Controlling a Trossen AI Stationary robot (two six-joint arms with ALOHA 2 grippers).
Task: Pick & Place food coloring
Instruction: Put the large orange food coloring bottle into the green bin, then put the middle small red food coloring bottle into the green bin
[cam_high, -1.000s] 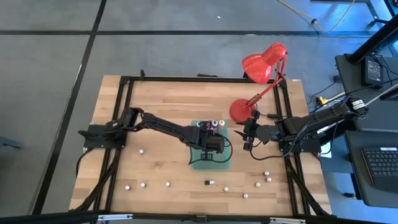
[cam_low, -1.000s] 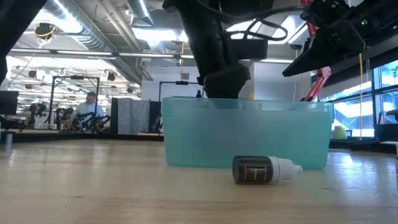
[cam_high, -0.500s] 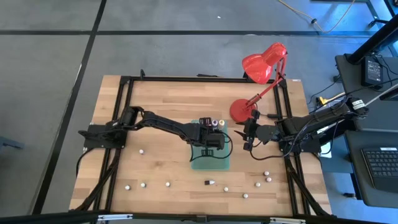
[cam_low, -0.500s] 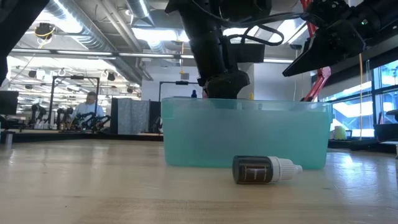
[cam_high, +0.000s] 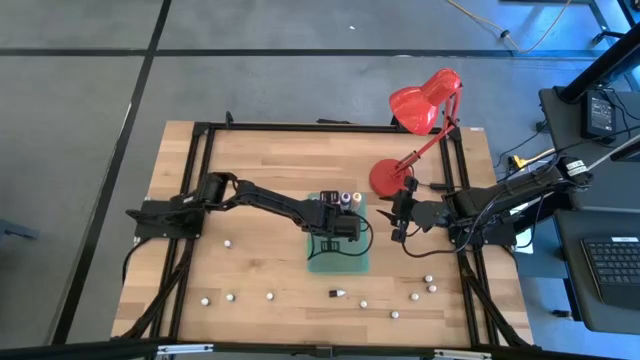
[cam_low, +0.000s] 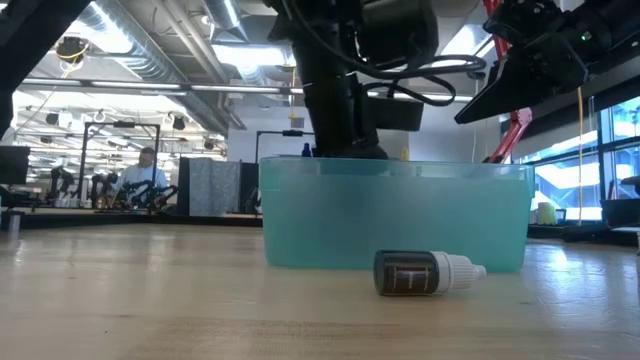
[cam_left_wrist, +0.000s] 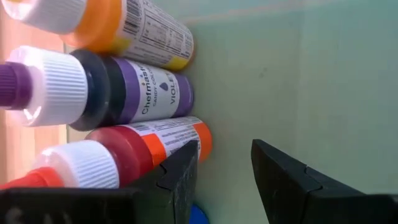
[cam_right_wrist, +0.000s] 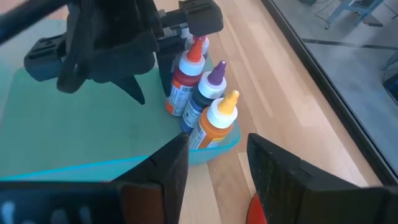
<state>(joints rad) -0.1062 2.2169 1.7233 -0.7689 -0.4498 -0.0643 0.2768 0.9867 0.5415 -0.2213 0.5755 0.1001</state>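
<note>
At least 4 small food colouring bottles stand upright in a tight row just inside the far rim of a pale green tub (cam_high: 350, 262) at the middle of the table (cam_high: 260, 170): a blue bottle, a red bottle (cam_right_wrist: 182, 87) with an orange-red tip, a dark violet bottle (cam_right_wrist: 202, 93) with a purple tip, and an orange bottle (cam_right_wrist: 214, 121) with a yellow tip, all with white ribbed caps and printed labels. Another, dark bottle (cam_low: 415, 272) with a pale cap lies on its side on the bare wood at 6 o'clock from the tub, just outside it. Small whitish pieces (cam_high: 228, 243) are scattered across the near half of the table.

The left gripper (cam_left_wrist: 224, 155) is down inside the tub, just beside the red bottle, with its fingers parted and only bare tub floor between them, so it grasps nothing. The right gripper (cam_high: 385, 222) hangs in the air at 3 o'clock from the tub, fingers also parted and empty. A red desk lamp (cam_high: 420, 110) stands at about 1 o'clock.

The step in hand looks like reaching down into the tub to fetch a standing bottle. To do it well, the left gripper should line up with one bottle, keeping its fingers off the others so the row does not topple, then close across its body, not its tapered cap
</note>
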